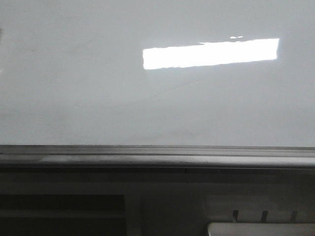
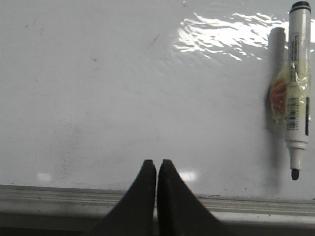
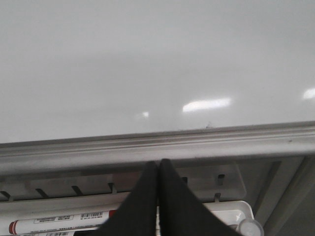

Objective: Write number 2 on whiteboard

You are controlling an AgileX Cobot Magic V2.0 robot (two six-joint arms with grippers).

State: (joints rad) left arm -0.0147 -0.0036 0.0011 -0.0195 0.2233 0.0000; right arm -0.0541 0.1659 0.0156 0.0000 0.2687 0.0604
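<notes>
The whiteboard [image 1: 98, 88] fills the front view, glossy white-grey with a bright rectangular reflection [image 1: 210, 53] and a grey metal edge rail [image 1: 157, 157] below. No number 2 shows on it in any view. My left gripper [image 2: 156, 161] is shut and empty, its tips in front of the board [image 2: 98, 98] just above the rail. A white marker with a black tip [image 2: 297, 88] hangs on the board, taped, tip down, off to one side of the left gripper. My right gripper [image 3: 158, 162] is shut and empty, in front of the rail [image 3: 157, 145].
A white tray [image 3: 236, 209] under the rail holds markers with red ends [image 3: 54, 223] and a small round cap [image 3: 250, 227]. The tray's corner shows in the front view [image 1: 261, 228]. Dark cabinet panels [image 1: 59, 206] lie below the rail.
</notes>
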